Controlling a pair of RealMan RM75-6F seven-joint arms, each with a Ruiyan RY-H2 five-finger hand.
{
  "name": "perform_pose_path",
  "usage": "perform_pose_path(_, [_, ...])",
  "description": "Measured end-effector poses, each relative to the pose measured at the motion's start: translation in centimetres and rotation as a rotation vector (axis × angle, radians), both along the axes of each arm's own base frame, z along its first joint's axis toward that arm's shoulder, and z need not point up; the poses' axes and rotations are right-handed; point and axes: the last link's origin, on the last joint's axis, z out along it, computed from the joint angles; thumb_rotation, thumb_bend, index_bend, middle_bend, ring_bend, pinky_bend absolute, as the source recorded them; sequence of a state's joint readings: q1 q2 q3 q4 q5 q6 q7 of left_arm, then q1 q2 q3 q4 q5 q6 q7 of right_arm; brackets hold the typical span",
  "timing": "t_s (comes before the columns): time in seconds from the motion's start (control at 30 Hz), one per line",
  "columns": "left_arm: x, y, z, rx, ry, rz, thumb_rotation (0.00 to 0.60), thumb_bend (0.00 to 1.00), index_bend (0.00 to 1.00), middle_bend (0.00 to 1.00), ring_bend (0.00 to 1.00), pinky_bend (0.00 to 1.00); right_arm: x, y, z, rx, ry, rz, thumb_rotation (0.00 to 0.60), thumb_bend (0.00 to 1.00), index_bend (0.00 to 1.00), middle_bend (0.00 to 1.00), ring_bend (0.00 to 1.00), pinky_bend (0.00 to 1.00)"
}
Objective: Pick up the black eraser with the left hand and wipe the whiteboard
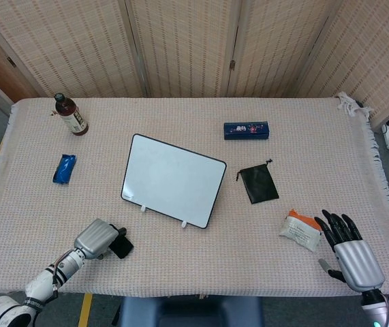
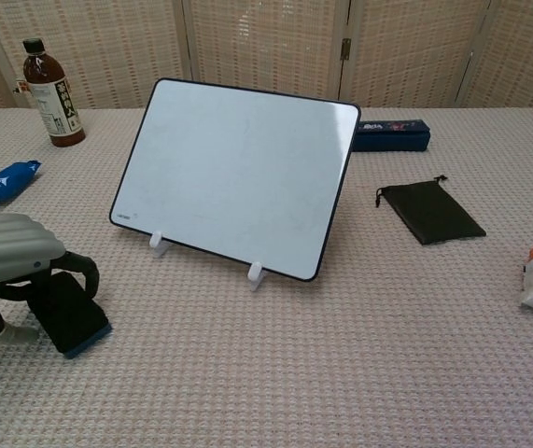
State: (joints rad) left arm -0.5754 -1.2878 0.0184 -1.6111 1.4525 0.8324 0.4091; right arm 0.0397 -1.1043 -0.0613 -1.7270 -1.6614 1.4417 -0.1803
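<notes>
The black eraser (image 1: 121, 246) with its blue base lies flat on the cloth near the front left edge, and shows as a dark block (image 2: 75, 317) in the chest view. My left hand (image 1: 96, 238) sits right over its left side. The black fingers (image 2: 81, 271) hook over its top and the thumb stands close beside it at the left; the eraser still rests on the table. The whiteboard (image 1: 172, 179) stands tilted on two white feet in the middle, its face (image 2: 238, 173) blank. My right hand (image 1: 353, 255) rests open and palm down at the front right, holding nothing.
A brown bottle (image 1: 71, 115) stands at the back left, with a blue packet (image 1: 64, 168) in front of it. A blue box (image 1: 246, 130) and a black pouch (image 1: 259, 182) lie right of the board. A white and orange packet (image 1: 301, 229) lies beside my right hand.
</notes>
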Motion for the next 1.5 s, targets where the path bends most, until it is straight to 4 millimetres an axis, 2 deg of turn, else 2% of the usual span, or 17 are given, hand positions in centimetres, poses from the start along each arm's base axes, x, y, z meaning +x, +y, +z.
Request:
perform_pose_path(0.2, [0.0, 0.2, -0.3, 0.005, -0.012, -0.002, 0.600, 0.32, 0.62, 1.00, 0.98, 1.00, 0.0, 0.0, -0.1, 0.001, 0.001, 0.001, 0.600, 0.29, 0.00, 0.00, 0.00, 0.00])
perform_pose_path(0.3, [0.2, 0.3, -0.2, 0.021, -0.027, -0.015, 0.600, 0.33, 0.68, 1.00, 0.98, 1.00, 0.0, 0.0, -0.1, 0.001, 0.002, 0.000, 0.600, 0.29, 0.00, 0.00, 0.00, 0.00])
perform_pose_path(0.5, [1.1, 0.5, 0.5, 0.121, -0.121, -0.051, 0.600, 0.35, 0.69, 1.00, 0.99, 1.00, 0.1, 0.1, 0.0, -0.001, -0.003, 0.003, 0.600, 0.29, 0.00, 0.00, 0.00, 0.00])
perform_pose_path(0.63, [2.3, 0.8, 1.2, 0.247, -0.241, -0.076, 0.600, 0.38, 0.70, 1.00, 0.99, 1.00, 0.1, 0.2, 0.2, -0.002, -0.008, 0.008, 0.600, 0.30, 0.00, 0.00, 0.00, 0.00])
perform_pose_path(0.77, [4.1, 1.3, 0.7, 0.334, -0.347, -0.081, 0.600, 0.38, 0.70, 1.00, 0.99, 1.00, 0.2, 0.3, 0.3, 0.000, -0.014, 0.016, 0.600, 0.30, 0.00, 0.00, 0.00, 0.00])
perform_pose_path(0.9, [5.1, 1.9, 0.2, 0.389, -0.342, -0.095, 0.600, 0.38, 0.70, 1.00, 0.99, 1.00, 0.3, 0.5, 0.4, -0.002, -0.016, 0.024, 0.600, 0.29, 0.00, 0.00, 0.00, 0.00])
perform_pose_path(1.13, [8.9, 3.0, -2.1, 0.500, -0.337, -0.078, 0.600, 0.39, 0.70, 1.00, 0.99, 1.00, 0.1, 0.6, 1.0, -0.013, -0.031, 0.018, 0.600, 0.29, 0.00, 0.00, 0.00, 0.00])
perform_pose_path(1.37, [12.7, 4.0, -4.9, 0.537, -0.345, -0.059, 0.600, 0.40, 0.70, 1.00, 0.99, 1.00, 0.1, 0.9, 1.8, -0.029, -0.056, 0.019, 0.600, 0.29, 0.00, 0.00, 0.00, 0.00])
perform_pose_path(1.5, [13.7, 4.8, -6.1, 0.550, -0.337, -0.054, 0.600, 0.40, 0.70, 1.00, 0.99, 1.00, 0.1, 1.1, 2.3, -0.039, -0.070, 0.021, 0.600, 0.29, 0.00, 0.00, 0.00, 0.00])
